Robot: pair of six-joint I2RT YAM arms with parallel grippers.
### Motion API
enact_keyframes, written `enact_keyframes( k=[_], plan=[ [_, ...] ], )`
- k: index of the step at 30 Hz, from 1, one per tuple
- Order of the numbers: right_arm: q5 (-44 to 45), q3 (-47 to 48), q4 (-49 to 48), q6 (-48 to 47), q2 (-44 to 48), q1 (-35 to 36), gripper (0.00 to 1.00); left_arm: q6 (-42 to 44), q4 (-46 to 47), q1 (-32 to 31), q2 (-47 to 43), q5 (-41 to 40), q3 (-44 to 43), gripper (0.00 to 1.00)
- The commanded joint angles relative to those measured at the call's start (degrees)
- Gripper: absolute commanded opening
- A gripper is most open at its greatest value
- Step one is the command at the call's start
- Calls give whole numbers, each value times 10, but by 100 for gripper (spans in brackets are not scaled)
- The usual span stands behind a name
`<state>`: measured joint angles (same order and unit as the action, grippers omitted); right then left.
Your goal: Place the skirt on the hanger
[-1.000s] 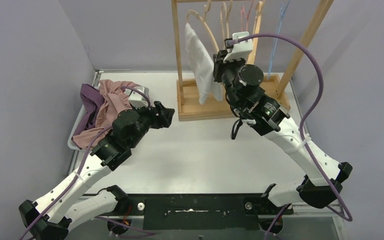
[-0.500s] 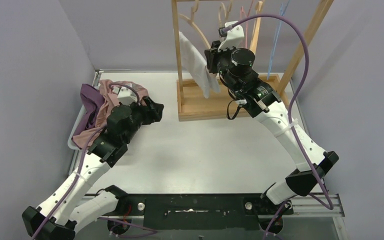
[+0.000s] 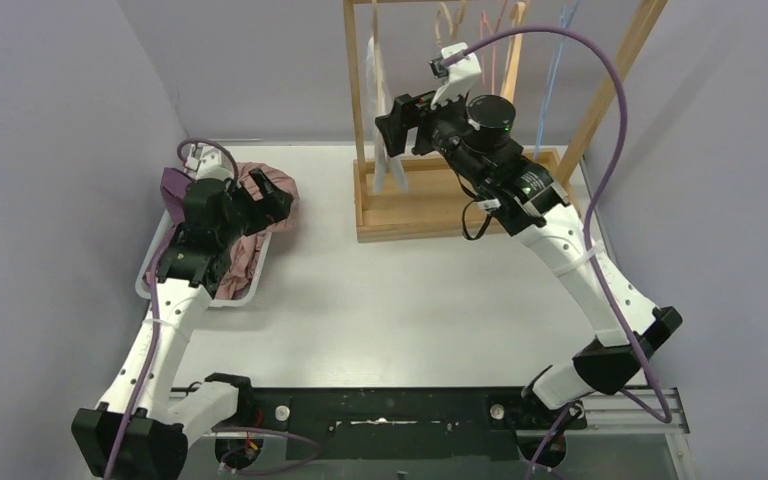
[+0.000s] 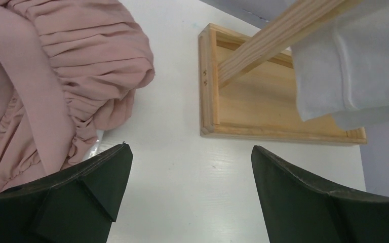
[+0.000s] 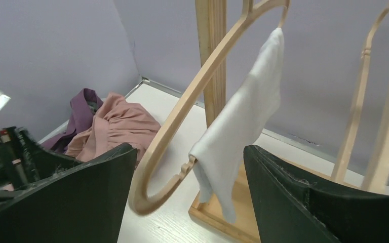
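A white skirt [image 5: 243, 119] is draped over the lower bar of a wooden hanger [image 5: 174, 119] that hangs from the rack; from above the white skirt [image 3: 374, 65] shows edge-on. My right gripper [image 5: 187, 150] stands open around the hanger's lower end and the cloth's hem, touching neither; from above the right gripper [image 3: 401, 120] is just right of the rack's left post. A pink gathered skirt [image 4: 66, 66] lies bunched in the tray [image 3: 148, 287]. My left gripper [image 4: 191, 148] is open with nothing between its fingers, at the pink skirt's right edge; from above the left gripper [image 3: 270, 202] hovers over the pile.
The wooden rack [image 3: 460, 218] with its box base stands at the back centre, more hangers [image 3: 448, 15] on its rail. A purple garment [image 3: 172, 185] lies under the pink one. The rack base [image 4: 243, 109] is close ahead of the left fingers. Walls close in on left and right.
My right gripper has opened and let go, leaving the hanger and white skirt hanging edge-on. The left arm swung back left over the clothes pile and its jaws widened.
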<state>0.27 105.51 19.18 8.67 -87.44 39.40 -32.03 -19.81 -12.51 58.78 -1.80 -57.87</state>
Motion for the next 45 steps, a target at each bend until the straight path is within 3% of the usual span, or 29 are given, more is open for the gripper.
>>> enact_keyframes(
  k=[1, 7, 11, 16, 20, 25, 36, 42, 45],
  plan=[
    [-37, -9, -38, 18, 99, -4, 80, -14, -28, 74, 24, 129, -28, 90],
    [-139, -171, -74, -15, 225, -1, 82, -29, -102, 175, 68, 87, -66, 88],
    [-149, -312, -95, -24, 308, 3, 83, -29, -120, 239, 96, 78, -59, 85],
    [-101, -423, -122, 17, 360, 4, 82, -22, -85, 244, 152, 111, -49, 75],
    [-71, -486, -145, 47, 377, 5, 81, -17, -52, 244, 203, 95, -68, 61],
    [-49, -521, -153, 56, 377, 3, 81, -27, -10, 245, 251, 48, -88, 62],
    [-26, -515, -151, 21, 353, 1, 81, -69, 229, 246, 305, 122, -55, 60],
    [-19, -510, -136, 14, 347, 1, 81, -113, 337, 249, 321, 196, -34, 45],
    [-7, -513, -134, 15, 349, 1, 81, -108, 327, 249, 332, 191, -45, 43]
  ],
)
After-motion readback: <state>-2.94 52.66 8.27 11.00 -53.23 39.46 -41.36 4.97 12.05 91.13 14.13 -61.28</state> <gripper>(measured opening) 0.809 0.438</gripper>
